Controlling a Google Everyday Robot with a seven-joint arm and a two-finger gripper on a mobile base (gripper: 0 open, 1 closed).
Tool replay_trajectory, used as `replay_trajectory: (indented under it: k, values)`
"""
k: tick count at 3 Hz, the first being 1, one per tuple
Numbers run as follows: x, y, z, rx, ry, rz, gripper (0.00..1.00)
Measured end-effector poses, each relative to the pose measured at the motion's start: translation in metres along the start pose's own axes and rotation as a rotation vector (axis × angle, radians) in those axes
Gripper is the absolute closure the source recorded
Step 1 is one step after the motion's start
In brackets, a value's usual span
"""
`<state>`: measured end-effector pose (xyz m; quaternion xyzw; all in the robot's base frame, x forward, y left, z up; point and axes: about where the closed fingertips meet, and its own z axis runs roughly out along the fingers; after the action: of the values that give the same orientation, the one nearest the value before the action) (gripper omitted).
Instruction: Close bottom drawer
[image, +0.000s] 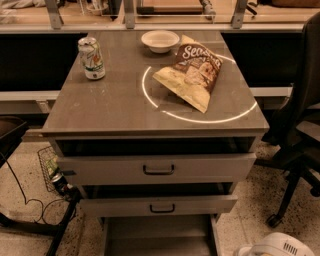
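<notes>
The light grey cabinet (150, 112) has three drawers. The top drawer (159, 169) and the middle drawer (160, 205) each stand slightly open and show a black bar handle. The bottom drawer (157, 235) is pulled far out toward me. I see its open inside at the bottom edge, while its front and handle are cut off below the frame. My gripper is out of view. Only a white rounded part of my arm (275, 246) shows in the bottom right corner, to the right of the bottom drawer.
On the cabinet top are a soda can (92, 58), a white bowl (160, 40) and a chip bag (192, 72). An office chair (300, 130) stands at the right. A wire basket (50, 167) and cables lie on the floor at the left.
</notes>
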<state>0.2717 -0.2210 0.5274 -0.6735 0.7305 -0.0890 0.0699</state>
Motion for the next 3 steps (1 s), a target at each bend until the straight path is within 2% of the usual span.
replay_trajectory:
  k: [1,2,3]
  values:
    - [-0.004,0.000,0.011,-0.013,-0.014,-0.007,1.00]
    - [-0.014,0.001,0.045,-0.028,-0.097,0.005,1.00]
    - [-0.036,0.013,0.091,-0.061,-0.197,0.017,1.00]
